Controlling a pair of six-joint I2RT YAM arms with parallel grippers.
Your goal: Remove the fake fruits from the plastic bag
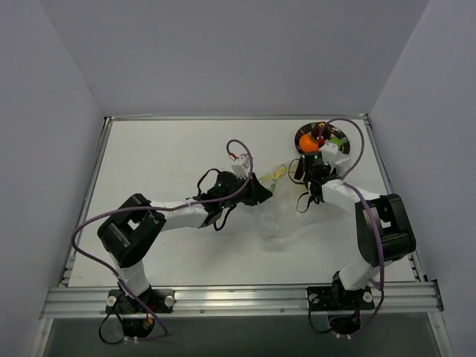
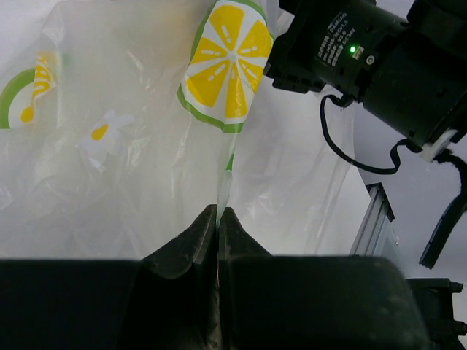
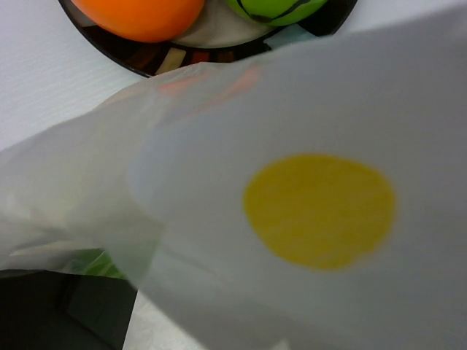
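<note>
**Bag sits between the two arms**

The plastic bag [image 1: 286, 214] lies on the table [image 1: 163, 156], right of the middle. The left gripper [image 2: 219, 217] has its fingers pressed tight together on a thin fold of the bag. The left arm reaches in low from the front left corner, stretched long across the table.

The right gripper [image 1: 312, 161] hangs near the back right corner, just beside the plate [image 1: 343, 138]. An orange fruit [image 1: 307, 143] and a green fruit [image 3: 277, 7] sit on the plate. From this gripper the bag lies toward the front edge and a little to the left, very close. A flap of the bag covers the right wrist camera, and these fingers are spread wide. The right arm is bent at the elbow, with its wrist pointing to the back edge.

The right arm looks like the one to reach into the bag next. A green patch shows through the film there; it may be a fruit or only a print.
</note>
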